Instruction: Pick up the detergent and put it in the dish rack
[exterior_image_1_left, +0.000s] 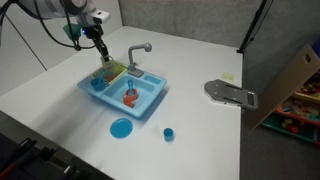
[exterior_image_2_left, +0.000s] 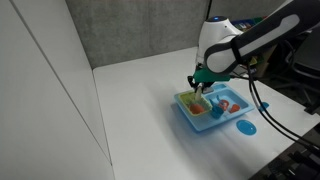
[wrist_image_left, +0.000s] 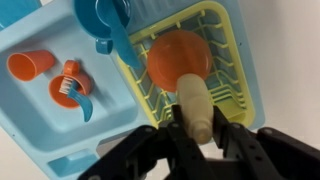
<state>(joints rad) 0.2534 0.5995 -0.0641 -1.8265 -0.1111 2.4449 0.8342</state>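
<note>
white counter (exterior_image_1_left: 200, 130) is spreading under a light-blue toy sink unit (exterior_image_1_left: 150, 104), with grey panels standing behind it in both exterior views. my fingers (wrist_image_left: 168, 142) are clamping tight on the detergent (wrist_image_left: 195, 108), the cream-beige bottle sticking out past their tips, and i am holding it over the yellow-green dish rack (wrist_image_left: 228, 60) at one end of the sink unit. whether the bottle is touching the rack i cannot tell. an orange round piece (wrist_image_left: 178, 55) is lying in the rack, and in the wrist view the bottle's far end is overlapping it. an orange cup (wrist_image_left: 30, 65) and a red-orange item (wrist_image_left: 68, 90) are sitting in the plain basin beside the rack. a faucet (exterior_image_1_left: 140, 50) is rising at the back of the sink. on the counter, a flat blue plate (exterior_image_1_left: 121, 128) and a small blue cup (exterior_image_1_left: 168, 133) are lying near the sink, apart from each other.
</note>
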